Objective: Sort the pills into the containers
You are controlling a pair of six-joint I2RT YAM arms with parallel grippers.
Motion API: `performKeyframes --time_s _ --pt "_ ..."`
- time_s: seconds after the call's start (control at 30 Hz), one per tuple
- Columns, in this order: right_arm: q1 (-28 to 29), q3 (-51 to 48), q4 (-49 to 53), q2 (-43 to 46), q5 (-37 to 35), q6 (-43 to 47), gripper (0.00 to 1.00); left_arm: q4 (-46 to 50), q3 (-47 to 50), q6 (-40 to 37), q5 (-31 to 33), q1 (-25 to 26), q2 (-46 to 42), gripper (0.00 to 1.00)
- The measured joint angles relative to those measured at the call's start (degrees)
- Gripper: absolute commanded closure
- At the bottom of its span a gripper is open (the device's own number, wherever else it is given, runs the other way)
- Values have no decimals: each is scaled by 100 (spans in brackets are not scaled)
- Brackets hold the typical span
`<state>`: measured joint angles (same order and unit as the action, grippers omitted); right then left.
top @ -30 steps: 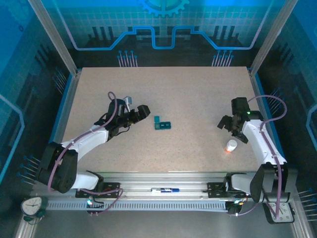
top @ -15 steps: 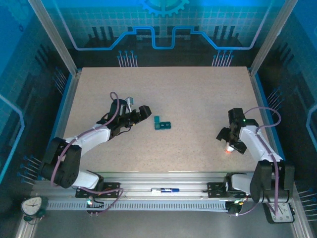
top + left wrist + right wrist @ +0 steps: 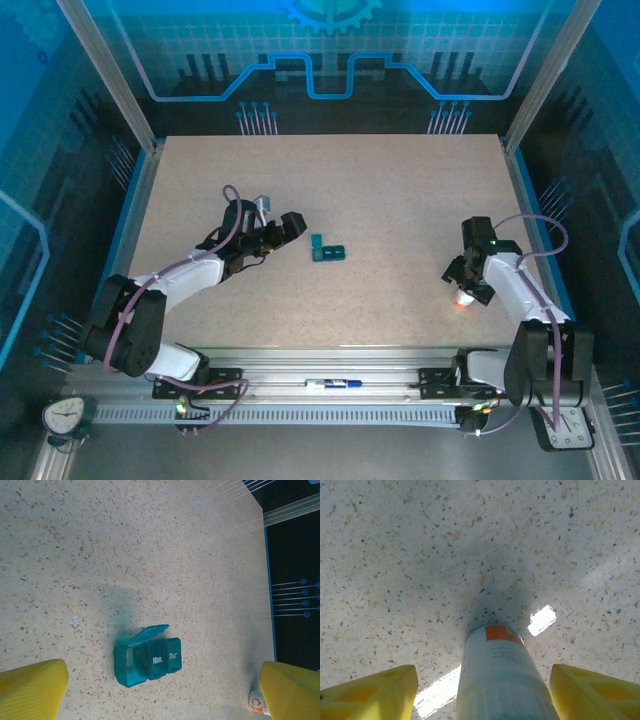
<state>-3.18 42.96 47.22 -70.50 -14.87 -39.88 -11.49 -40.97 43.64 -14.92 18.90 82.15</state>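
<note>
Tabletop [image 3: 400, 200]: pill box [image 3: 327, 250] well off edges

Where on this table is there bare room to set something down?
The far half of the table is bare, as is the stretch between the pill box and the bottle. It is crowded left of the pill box, by the left gripper, and at the bottle, straddled by the right gripper.

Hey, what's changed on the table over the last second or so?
The right hand swung back toward the near edge of the table and came over the white bottle, which now sits between its open fingers, not gripped. The left hand stayed open and barely shifted. The teal pill box has not moved, one lid up.
</note>
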Motion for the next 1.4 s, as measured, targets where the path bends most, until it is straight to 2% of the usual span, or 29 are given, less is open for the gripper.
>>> performKeyframes --time_s 0.1,0.23,0.53,0.8,1.07,1.27,1.4 --pt "-37 0 -59 0 9 48 34 2 0 0 2 0 0 1" --pt "-37 -20 -127 -2 11 109 42 2 0 0 2 0 -2 1" --pt "-37 -133 -195 -2 35 208 40 2 0 0 0 0 -2 1" --pt "-39 -271 -240 0 105 308 50 4 0 0 0 0 -2 1" --pt "-39 -286 -334 249 459 516 61 168 -26 0 2 0 -2 1" --pt "-11 -273 -575 433 931 697 63 553 -378 -7 9 0 -2 1" --pt "426 94 -599 105 1073 857 62 813 -660 -105 142 0 0 1"
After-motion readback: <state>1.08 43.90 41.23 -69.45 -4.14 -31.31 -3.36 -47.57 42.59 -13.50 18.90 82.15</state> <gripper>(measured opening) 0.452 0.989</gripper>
